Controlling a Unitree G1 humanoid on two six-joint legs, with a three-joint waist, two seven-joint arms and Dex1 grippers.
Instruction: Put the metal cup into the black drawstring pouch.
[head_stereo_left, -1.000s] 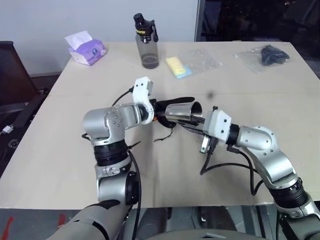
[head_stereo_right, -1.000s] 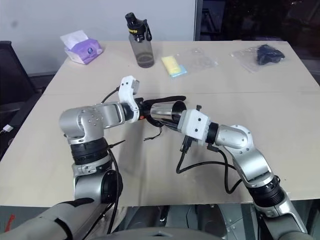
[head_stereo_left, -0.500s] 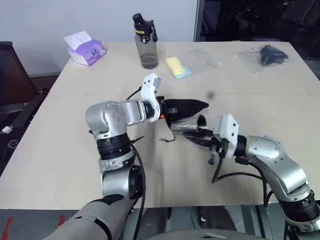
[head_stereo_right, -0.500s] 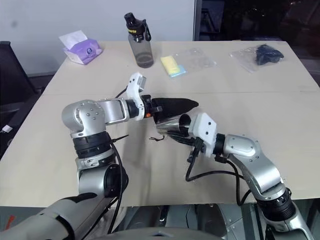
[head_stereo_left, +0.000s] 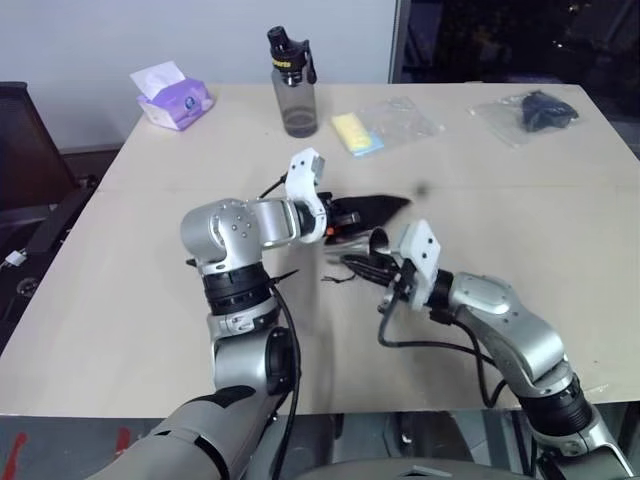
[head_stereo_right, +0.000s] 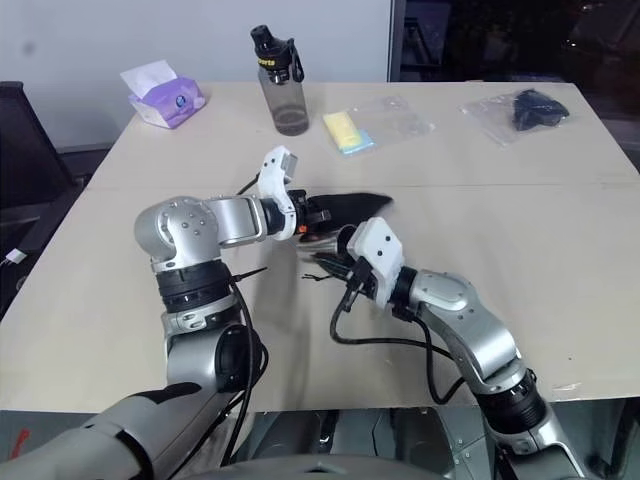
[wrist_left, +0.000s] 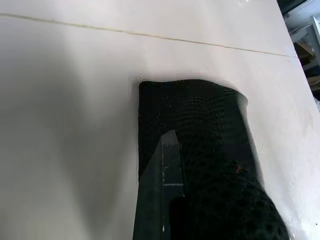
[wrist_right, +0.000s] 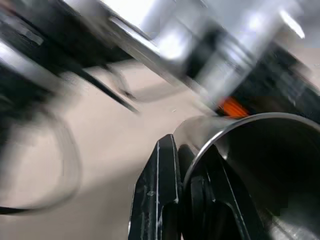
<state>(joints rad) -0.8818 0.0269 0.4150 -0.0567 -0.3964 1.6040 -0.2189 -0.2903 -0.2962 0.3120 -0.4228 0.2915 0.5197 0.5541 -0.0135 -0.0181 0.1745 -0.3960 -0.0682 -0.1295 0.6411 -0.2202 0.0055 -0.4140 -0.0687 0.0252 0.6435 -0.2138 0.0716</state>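
1. Since the earlier frame, the right claw (head_stereo_right: 330, 252) dropped and rolled, clamped on the metal cup (head_stereo_left: 373, 241) rim.
2. Left claw (head_stereo_left: 338, 220), shut, held the black drawstring pouch (head_stereo_left: 372, 209) above the tabletop (head_stereo_left: 150, 300).
3. Cup lay just beside and below the pouch; whether it faced the pouch mouth I could not tell.

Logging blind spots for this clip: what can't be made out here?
- Metal cup: mostly hidden between the grippers in the eye views; how far it sits inside the black drawstring pouch is unclear.
- Pouch mouth: covered by the left gripper in the left wrist view.
- Right wrist view: surroundings motion-blurred.
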